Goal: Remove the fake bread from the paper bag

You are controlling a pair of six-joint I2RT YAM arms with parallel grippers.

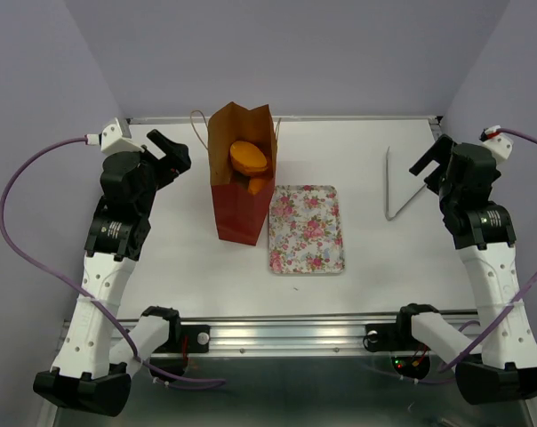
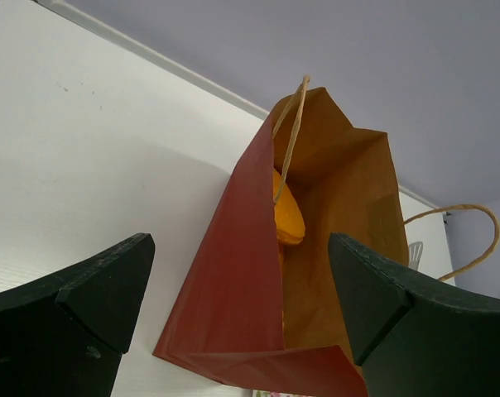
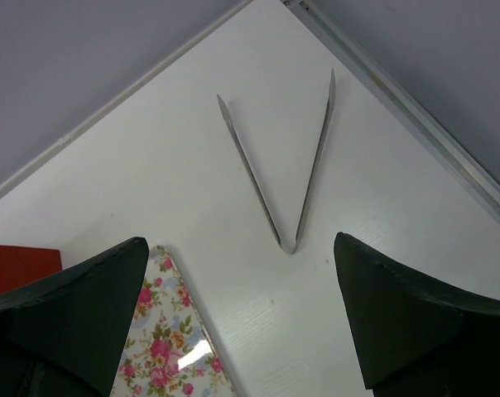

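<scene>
White worktop [image 1: 162,258], both tools released and empty: left tool [image 1: 169,149] beside the paper bag [image 1: 242,209], right tool [image 1: 431,158] near the tongs [image 1: 397,191]; inside the open bag lies the fake bread [image 1: 248,157]; a clumsy reach would likely topple the light bag

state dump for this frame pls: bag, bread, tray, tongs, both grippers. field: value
paper bag: upright, mouth open, just left of the tray
fake bread: inside the bag, orange pieces visible through the mouth, none out yet
tray: floral, flat, no bread on it
tongs: lying spread in a V, right of the tray
left gripper: open, empty, left of the bag, facing it
right gripper: open, empty, facing the tongs
</scene>
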